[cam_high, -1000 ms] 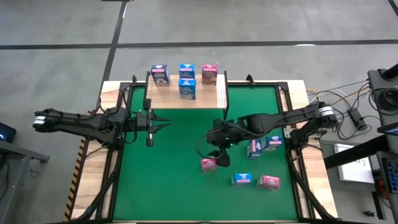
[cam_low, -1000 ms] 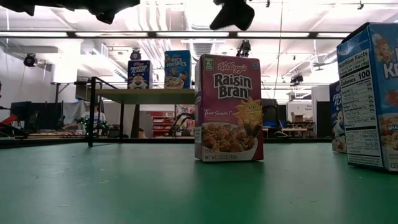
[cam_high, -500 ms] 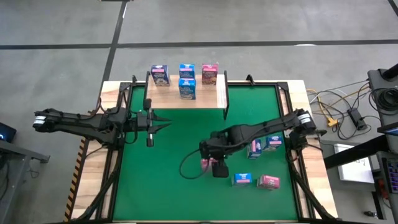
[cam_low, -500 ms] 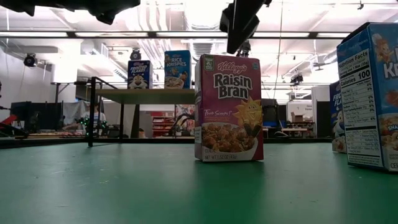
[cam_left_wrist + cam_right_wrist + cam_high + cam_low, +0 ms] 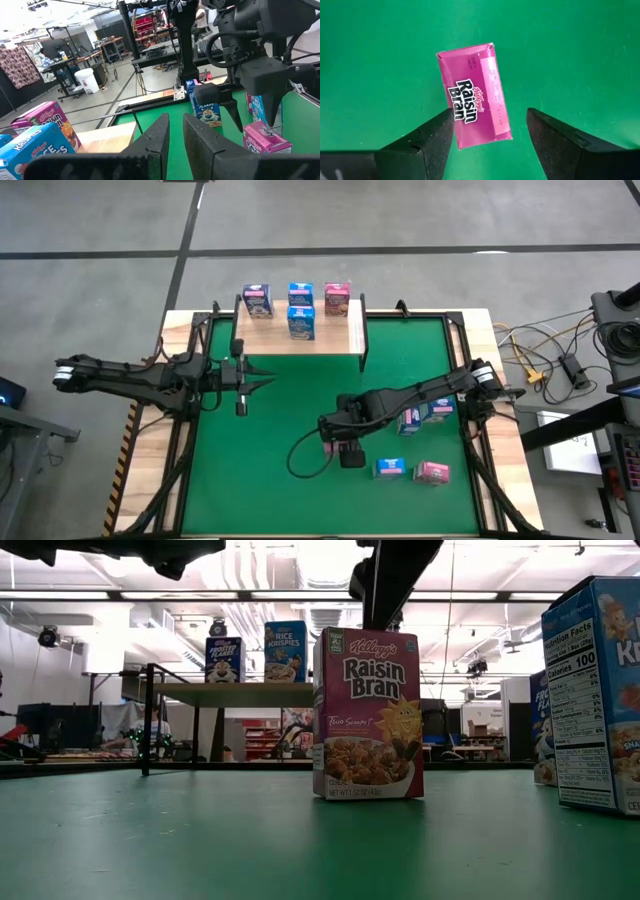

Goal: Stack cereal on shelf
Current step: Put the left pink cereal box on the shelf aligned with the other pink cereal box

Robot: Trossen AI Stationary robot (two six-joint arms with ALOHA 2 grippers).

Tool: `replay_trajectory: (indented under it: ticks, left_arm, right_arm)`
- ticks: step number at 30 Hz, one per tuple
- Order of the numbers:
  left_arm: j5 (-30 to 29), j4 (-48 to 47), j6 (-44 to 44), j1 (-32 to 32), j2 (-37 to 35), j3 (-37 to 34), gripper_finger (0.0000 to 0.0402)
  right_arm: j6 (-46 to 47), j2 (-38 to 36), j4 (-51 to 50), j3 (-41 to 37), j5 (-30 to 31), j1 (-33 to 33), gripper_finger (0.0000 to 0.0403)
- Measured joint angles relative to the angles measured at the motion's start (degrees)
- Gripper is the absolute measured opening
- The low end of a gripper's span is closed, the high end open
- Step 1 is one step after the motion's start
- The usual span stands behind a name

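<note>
A pink Raisin Bran cereal box (image 5: pixel 368 715) stands upright on its base on the green mat (image 5: pixel 270 430). My right gripper (image 5: pixel 490 135) hovers open just above the box's top (image 5: pixel 475 110), pointing steeply down. Its two fingers (image 5: pixel 427 142) stand on either side of the top, apart from it. In the low view one finger (image 5: pixel 385 580) comes down to the box's upper edge. The shelf (image 5: pixel 330 340) at the far edge carries several cereal boxes (image 5: pixel 301 323). My left gripper (image 5: pixel 240 385) waits shut and level over the mat's left part.
More cereal boxes lie on the mat to the right: two blue ones (image 5: pixel 410 418) (image 5: pixel 437 408), another blue (image 5: pixel 388 468) and a pink one (image 5: pixel 432 472) nearer the front. A blue box (image 5: pixel 595 690) looms at the low view's right. A cable loops from my right arm above the mat (image 5: pixel 300 460).
My right gripper has gone toward the table's near edge and down, tipping from a shallow slant to point steeply downward. It now stands over the pink box. The box has not moved.
</note>
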Motion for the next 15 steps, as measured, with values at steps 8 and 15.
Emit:
replay_trajectory:
  ticks: [8,15]
  left_arm:
    - [0.0,-0.44,-0.04,-0.01,0.0,0.0,0.0038]
    - [0.0,-0.39,-0.15,0.01,0.0,0.0,0.0038]
  right_arm:
    - [-0.06,-0.14,0.34,-0.77,-0.04,0.0,0.0237]
    - [-1.57,-0.21,0.51,-0.86,-1.15,0.97,0.0238]
